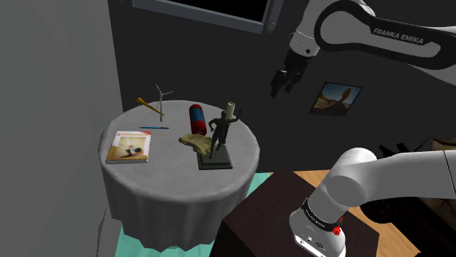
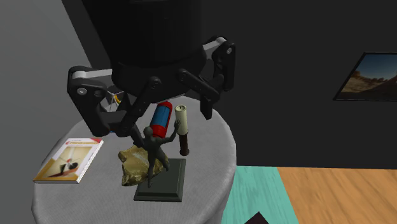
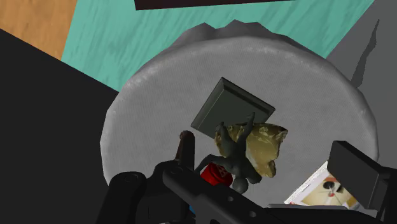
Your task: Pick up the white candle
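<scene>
The candle (image 1: 229,111) is a pale cream stick on a dark holder. It stands upright on the round cloth-covered table (image 1: 241,146), just behind a dark figure statue (image 1: 217,139). From the second exterior view the candle (image 2: 182,121) rises beside the statue (image 2: 154,149) and a red cylinder (image 2: 161,116). My gripper (image 1: 283,82) hangs high above the table, off to the shoulder view's right of the candle, open and holding nothing. In the wrist view the candle (image 3: 185,151) appears far below, next to the statue's base (image 3: 233,109).
A tan lump (image 1: 196,141) lies by the statue. A book (image 1: 128,146), a blue pen (image 1: 153,128), a small windmill model (image 1: 161,101) and a hammer-like tool (image 1: 148,104) sit on the table's left side in the shoulder view. A framed picture (image 1: 335,98) hangs on the dark wall.
</scene>
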Motion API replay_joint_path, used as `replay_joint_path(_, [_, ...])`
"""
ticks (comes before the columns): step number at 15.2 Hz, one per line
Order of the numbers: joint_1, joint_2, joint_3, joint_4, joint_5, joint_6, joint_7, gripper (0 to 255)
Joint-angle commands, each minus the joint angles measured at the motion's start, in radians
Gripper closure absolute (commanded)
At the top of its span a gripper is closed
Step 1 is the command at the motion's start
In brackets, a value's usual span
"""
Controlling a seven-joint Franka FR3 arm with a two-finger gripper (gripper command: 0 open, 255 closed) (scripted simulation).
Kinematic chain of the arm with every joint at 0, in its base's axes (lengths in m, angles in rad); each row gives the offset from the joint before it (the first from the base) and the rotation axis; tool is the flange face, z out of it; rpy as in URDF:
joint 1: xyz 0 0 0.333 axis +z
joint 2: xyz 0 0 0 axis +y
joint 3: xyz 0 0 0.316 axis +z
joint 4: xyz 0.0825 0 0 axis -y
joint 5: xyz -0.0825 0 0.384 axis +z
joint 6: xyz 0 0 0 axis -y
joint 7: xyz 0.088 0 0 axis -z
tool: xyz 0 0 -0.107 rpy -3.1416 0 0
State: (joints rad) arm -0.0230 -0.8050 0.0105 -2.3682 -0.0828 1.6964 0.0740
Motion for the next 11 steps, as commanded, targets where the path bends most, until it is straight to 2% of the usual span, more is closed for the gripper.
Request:
replay_joint_path(1, [0.0,0.0,0.0,0.0,0.0,0.0,0.0,0])
replay_joint_path(11, [-0.026,0.379,-0.073,0.129,-0.018,0.201,-0.053,0])
